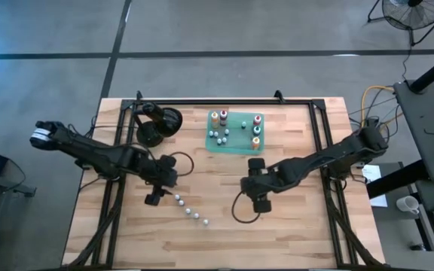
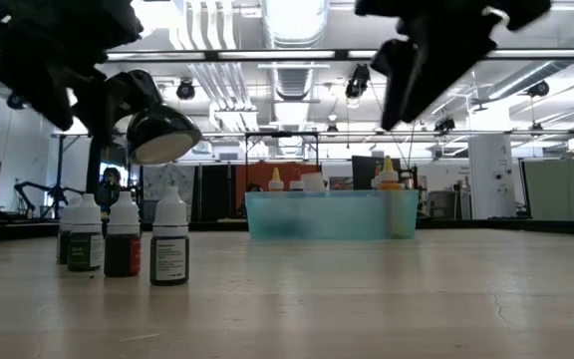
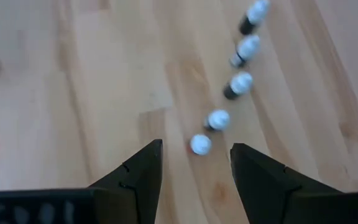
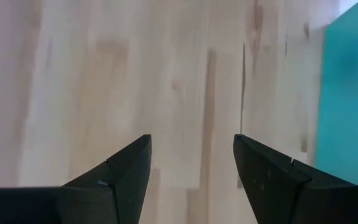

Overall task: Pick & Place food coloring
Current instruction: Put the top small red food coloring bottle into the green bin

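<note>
Left gripper: the left gripper (image 3: 194, 168) hangs over the light wooden slatted table (image 1: 126, 233) with its two dark fingers spread wide and nothing between them.
Nearest bottle: a tiny dark bottle with a white rounded cap (image 3: 200, 144) stands just ahead of the gap between the left fingers, untouched, cap up.
Row of bottles: five small white-capped food-coloring bottles (image 1: 190, 211) stand in a line on the bare wood; in the high view the line's long axis runs from 10 o'clock, beside the left gripper (image 1: 155, 197), to 4 o'clock, toward the table's near edge.
Bottle posture: in the low view the ones that show (image 2: 123, 237) stand upright on their bases, long axes vertical, caps pointing up, close together but apart.
Right gripper: the right gripper (image 4: 191, 168) is also held wide apart and empty, over bare wood near the table's middle, at about 3 o'clock from the row.
Tray: a flat translucent green tray (image 1: 233, 145) lies at 12 o'clock from the right gripper (image 1: 258, 199), near the table's far edge.
Tray contents: taller orange, red and green bottles (image 1: 256, 140) and more small white-capped ones (image 1: 217, 135) stand upright in it.
</note>
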`<action>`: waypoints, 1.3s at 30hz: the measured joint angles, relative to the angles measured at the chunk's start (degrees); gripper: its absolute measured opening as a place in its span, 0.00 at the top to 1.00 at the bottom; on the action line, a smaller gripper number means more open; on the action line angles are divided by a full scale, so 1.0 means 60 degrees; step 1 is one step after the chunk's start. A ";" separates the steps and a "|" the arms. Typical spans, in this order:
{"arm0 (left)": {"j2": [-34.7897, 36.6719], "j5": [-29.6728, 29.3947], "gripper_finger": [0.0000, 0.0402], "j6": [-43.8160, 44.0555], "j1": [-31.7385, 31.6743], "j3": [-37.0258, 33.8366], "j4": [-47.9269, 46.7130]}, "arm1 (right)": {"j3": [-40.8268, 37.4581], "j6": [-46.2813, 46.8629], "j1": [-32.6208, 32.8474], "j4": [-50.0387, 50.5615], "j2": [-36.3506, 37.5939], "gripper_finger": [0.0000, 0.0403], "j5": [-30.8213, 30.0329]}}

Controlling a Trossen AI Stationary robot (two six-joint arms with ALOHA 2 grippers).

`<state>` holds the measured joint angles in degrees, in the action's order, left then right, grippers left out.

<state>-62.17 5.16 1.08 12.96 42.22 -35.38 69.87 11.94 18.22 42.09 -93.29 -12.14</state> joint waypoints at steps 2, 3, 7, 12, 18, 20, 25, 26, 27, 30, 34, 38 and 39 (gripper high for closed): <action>-0.0224 0.0020 0.59 -0.0213 0.0187 0.0030 0.0003 | -0.0381 -0.0277 -0.0022 -0.0101 0.0156 0.45 0.0000; -0.0332 0.0019 0.59 -0.0342 0.0282 0.0080 0.0005 | -0.0560 -0.0404 -0.0027 -0.0229 0.0235 0.45 0.0004; -0.0893 0.0016 0.59 -0.0764 0.0503 0.0138 0.0041 | -0.1102 -0.0841 -0.0194 -0.0590 0.0437 0.45 0.0024; -0.1619 -0.0098 0.59 -0.0808 0.0501 0.0138 0.0272 | -0.1490 -0.1081 -0.0541 -0.1061 0.0482 0.45 0.0039; -0.2191 -0.0104 0.59 -0.0876 0.0501 0.0164 0.0473 | -0.1596 -0.1346 -0.0874 -0.1448 0.0486 0.45 0.0100; -0.2306 -0.0100 0.59 -0.0881 0.0501 0.0146 0.0789 | -0.1596 -0.1451 -0.0938 -0.1459 0.0486 0.45 0.0102; -0.2518 -0.0086 0.59 -0.1024 0.0501 0.0120 0.1121 | -0.1610 -0.1496 -0.1031 -0.1476 0.0486 0.45 0.0098; -0.2531 -0.0086 0.59 -0.1114 0.0501 0.0117 0.1119 | -0.1626 -0.1496 -0.1034 -0.1476 0.0486 0.45 0.0098; -0.2543 -0.0089 0.59 -0.1202 0.0499 0.0117 0.1126 | -0.1646 -0.1500 -0.1039 -0.1502 0.0486 0.45 0.0098; -0.2645 -0.0089 0.59 -0.1354 0.0487 0.0110 0.1137 | -0.1745 -0.1500 -0.1043 -0.1660 0.0486 0.45 0.0098; -0.2821 -0.0089 0.61 -0.1348 0.0487 0.0109 0.1129 | -0.1907 -0.1494 -0.1049 -0.1695 0.0486 0.45 0.0095; -0.2956 -0.0089 0.66 -0.1355 0.0487 0.0109 0.1140 | -0.2007 -0.1492 -0.1049 -0.1711 0.0486 0.45 0.0091; -0.2971 -0.0089 0.67 -0.1352 0.0487 0.0109 0.1140 | -0.2007 -0.1493 -0.1049 -0.1721 0.0486 0.45 0.0087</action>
<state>-80.00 4.62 -7.03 15.88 42.87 -28.53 57.82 2.98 11.92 31.76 -90.37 -11.62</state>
